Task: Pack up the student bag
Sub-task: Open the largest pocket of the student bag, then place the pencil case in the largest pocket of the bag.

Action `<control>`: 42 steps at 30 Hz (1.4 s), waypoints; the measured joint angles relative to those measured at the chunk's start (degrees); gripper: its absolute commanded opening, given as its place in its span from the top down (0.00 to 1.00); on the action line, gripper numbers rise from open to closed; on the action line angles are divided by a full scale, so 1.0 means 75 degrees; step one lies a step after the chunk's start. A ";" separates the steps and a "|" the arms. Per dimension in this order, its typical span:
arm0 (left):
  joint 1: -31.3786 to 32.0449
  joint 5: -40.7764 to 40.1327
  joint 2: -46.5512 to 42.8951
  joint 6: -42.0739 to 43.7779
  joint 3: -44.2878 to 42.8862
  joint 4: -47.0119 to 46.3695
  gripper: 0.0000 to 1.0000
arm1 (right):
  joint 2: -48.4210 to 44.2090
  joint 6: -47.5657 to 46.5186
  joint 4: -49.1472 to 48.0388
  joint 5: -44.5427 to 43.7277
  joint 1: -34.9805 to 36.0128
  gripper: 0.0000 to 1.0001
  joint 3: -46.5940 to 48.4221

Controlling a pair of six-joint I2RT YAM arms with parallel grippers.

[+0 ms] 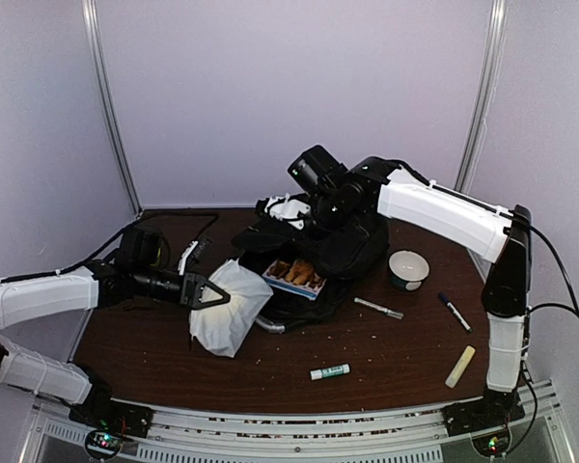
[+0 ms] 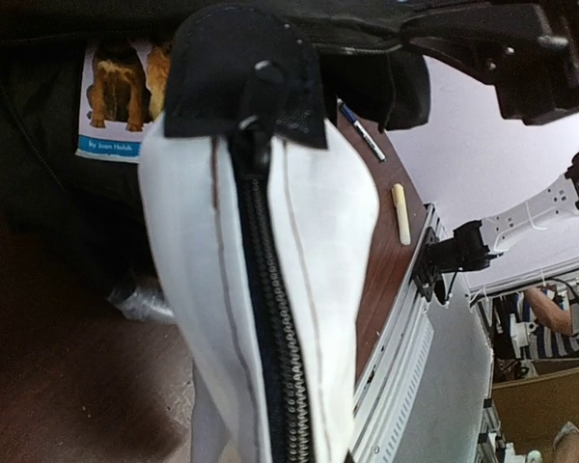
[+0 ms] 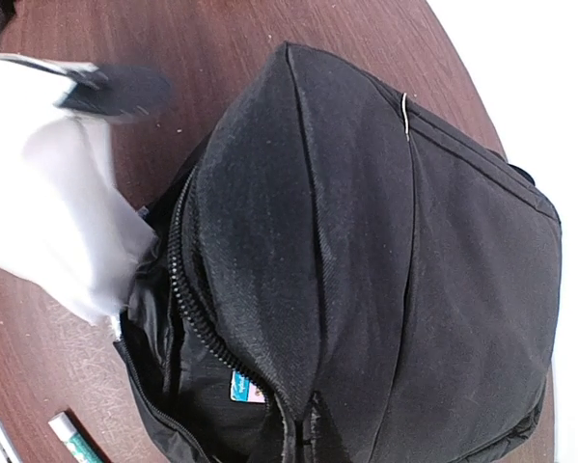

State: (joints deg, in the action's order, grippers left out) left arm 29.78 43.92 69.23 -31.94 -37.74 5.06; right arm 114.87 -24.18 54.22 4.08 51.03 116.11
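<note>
The student bag [image 1: 352,246], a large black backpack, lies at the middle back of the table with its main zip open. A picture book with dogs on its cover [image 1: 294,275] rests inside the opening. My right gripper [image 1: 320,224] is shut on the bag's top flap, and in the right wrist view the black fabric [image 3: 299,241] rises toward the camera while the fingertips show at the bottom centre. My left gripper [image 1: 206,292] is shut on a white pouch [image 1: 230,309] with a black zip [image 2: 270,318], held at the bag's left opening. The pouch's corner touches the opening [image 3: 125,280].
A white bowl [image 1: 408,269] stands right of the bag. A silver pen [image 1: 378,309], a marker [image 1: 454,312], a beige stick [image 1: 460,367] and a glue stick [image 1: 329,371] lie on the brown table toward the front right. White parts [image 1: 288,207] of my right wrist sit above the bag.
</note>
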 measured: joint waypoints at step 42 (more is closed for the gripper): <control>0.0959 -0.2667 0.7128 -0.8300 -0.2317 -1.0599 1.00 | 0.0886 -0.0172 0.0044 0.1014 -0.0175 1.00 0.1102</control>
State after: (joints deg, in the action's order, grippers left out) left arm 36.97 23.92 122.69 -94.19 -55.11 -74.43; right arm 121.51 -25.47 54.54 11.68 49.71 124.38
